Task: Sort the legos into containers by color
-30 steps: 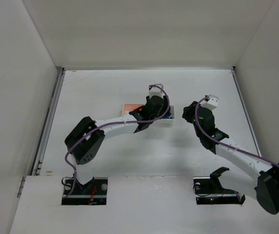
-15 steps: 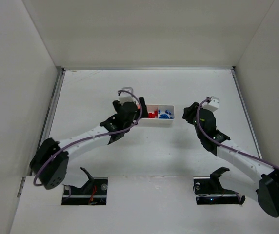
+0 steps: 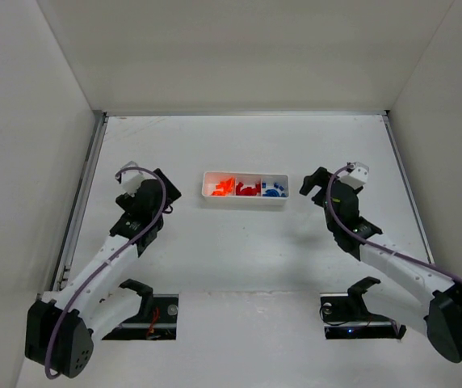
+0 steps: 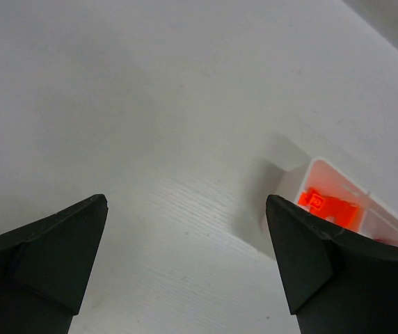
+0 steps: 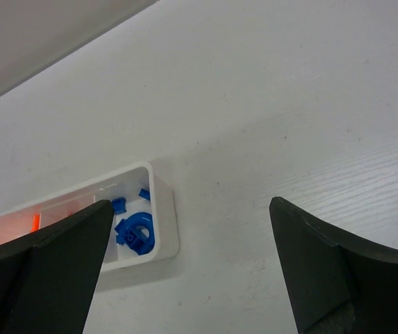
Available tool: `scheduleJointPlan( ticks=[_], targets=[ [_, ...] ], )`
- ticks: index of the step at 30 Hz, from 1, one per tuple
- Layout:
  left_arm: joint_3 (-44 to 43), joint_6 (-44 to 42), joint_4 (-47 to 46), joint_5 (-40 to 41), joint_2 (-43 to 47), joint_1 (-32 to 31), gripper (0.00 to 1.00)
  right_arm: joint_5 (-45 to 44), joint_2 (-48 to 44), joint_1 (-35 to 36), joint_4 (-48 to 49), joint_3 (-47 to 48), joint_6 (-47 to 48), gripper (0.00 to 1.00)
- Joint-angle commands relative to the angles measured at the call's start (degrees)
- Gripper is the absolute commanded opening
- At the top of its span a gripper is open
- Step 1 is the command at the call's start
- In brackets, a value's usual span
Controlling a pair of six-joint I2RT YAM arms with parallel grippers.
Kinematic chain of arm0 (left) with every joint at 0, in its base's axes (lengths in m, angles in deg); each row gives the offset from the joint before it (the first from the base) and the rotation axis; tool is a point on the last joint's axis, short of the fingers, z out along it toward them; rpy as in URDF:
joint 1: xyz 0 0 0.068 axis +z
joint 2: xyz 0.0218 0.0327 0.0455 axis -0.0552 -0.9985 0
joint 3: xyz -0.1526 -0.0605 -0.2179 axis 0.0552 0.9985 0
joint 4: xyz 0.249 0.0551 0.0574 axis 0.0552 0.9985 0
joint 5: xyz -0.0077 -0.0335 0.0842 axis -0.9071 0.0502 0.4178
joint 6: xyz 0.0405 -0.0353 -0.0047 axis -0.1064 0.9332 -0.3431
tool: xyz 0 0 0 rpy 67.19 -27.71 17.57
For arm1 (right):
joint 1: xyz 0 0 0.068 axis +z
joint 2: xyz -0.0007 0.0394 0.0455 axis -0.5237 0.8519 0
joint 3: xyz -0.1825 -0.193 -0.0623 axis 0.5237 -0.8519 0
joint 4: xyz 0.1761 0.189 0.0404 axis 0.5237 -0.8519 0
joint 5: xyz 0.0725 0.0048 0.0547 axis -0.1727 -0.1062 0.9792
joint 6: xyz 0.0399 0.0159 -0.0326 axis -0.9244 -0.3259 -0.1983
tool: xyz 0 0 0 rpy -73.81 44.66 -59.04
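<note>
The containers are three compartments of one white tray (image 3: 245, 198) at mid-table. Orange legos (image 3: 222, 187) fill its left compartment, red legos (image 3: 249, 190) the middle, blue legos (image 3: 273, 191) the right. My left gripper (image 3: 169, 191) stands open and empty to the left of the tray, apart from it. In the left wrist view the left gripper (image 4: 185, 202) frames bare table, with the tray's end wall (image 4: 293, 184) and orange legos (image 4: 328, 207) at right. My right gripper (image 3: 310, 184) is open and empty just right of the tray. The right wrist view shows the right gripper (image 5: 190, 203) beside the blue legos (image 5: 135, 233).
White walls enclose the table on the left, back and right. A metal rail (image 3: 81, 198) runs along the left edge. Both arm bases sit at the near edge, with dark slots (image 3: 138, 317) below them.
My left arm has swung from over the tray to its left side, uncovering it. Both grippers have opened wide. The right arm has barely shifted.
</note>
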Motion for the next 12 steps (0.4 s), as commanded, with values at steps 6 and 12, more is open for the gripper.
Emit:
scheduleJointPlan(
  ticks=[6, 12],
  targets=[
    [-2.9, 1.9, 6.5, -4.9, -7.7, 3.8, 1.00, -2.9, 0.6, -1.3, 3.1, -0.7, -1.4, 1.00],
    [-6.9, -0.3, 6.9, -4.0, -15.4, 2.4, 1.00, -3.0, 2.8, -1.0, 4.9, 0.0, -2.9, 1.00]
  ],
)
